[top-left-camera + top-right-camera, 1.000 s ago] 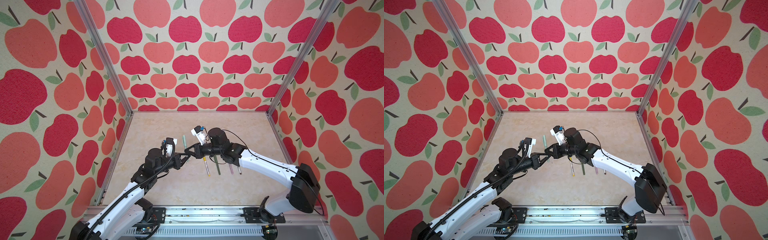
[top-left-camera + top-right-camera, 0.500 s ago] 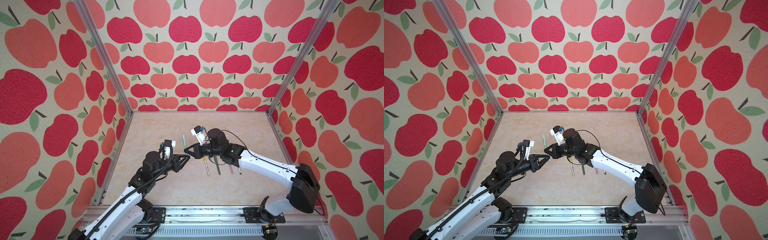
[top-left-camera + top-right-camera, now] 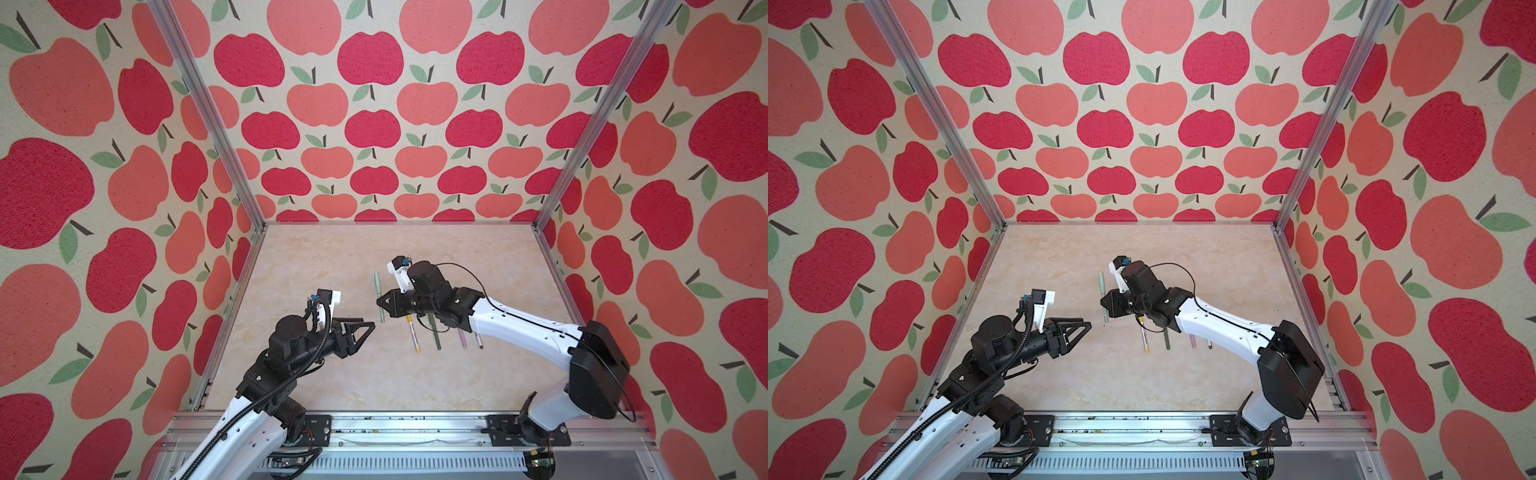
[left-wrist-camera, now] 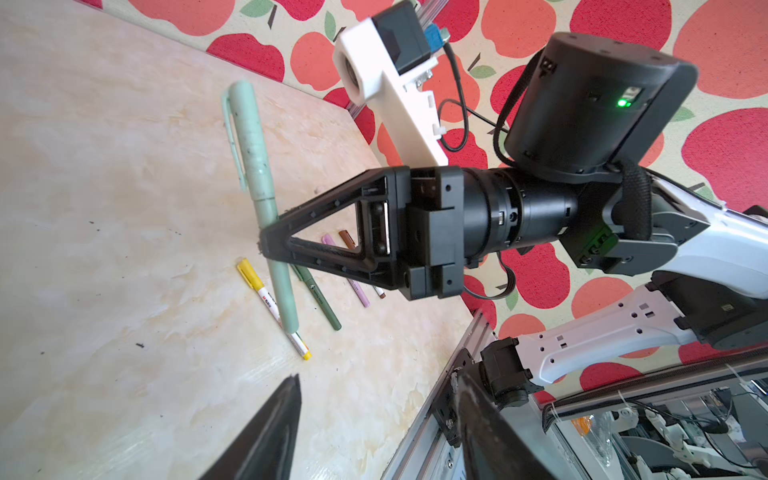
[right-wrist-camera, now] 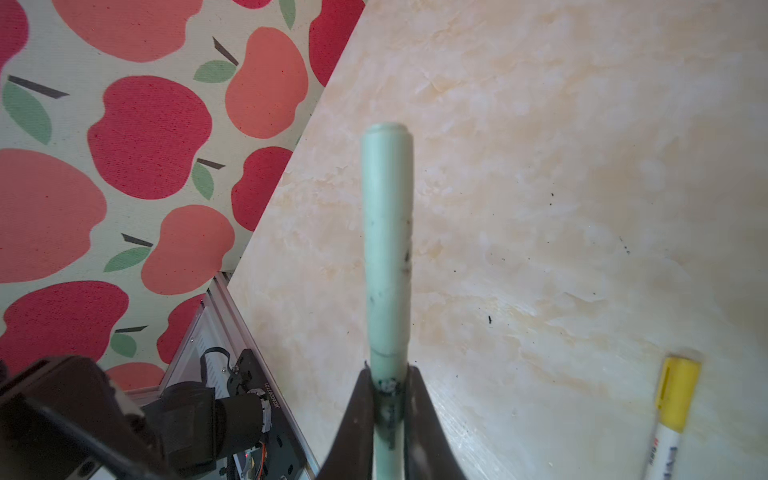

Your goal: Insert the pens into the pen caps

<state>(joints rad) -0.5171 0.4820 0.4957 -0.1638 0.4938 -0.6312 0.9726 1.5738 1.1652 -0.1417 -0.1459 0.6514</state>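
Pale green pen [image 4: 253, 145], capped, hangs above the worktop [image 3: 332, 257], pinched mid-barrel by the clenched right end effector [image 3: 380, 304]. Left end effector [image 3: 370, 327] gapes, released and empty, near it. Yellow-capped pen [image 4: 272, 305], dark green pen [image 4: 320, 299], pink pen [image 4: 353, 286] and brown-capped pen [image 4: 345, 239] lie side by side on the worktop.

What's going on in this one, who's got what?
The right gripper is shut on the pale green pen, held above the table with its cap on. The left gripper is open beside it, holding nothing. The yellow-capped pen, dark green pen, pink pen and brown-capped pen lie side by side, apparently capped, beneath the right arm.
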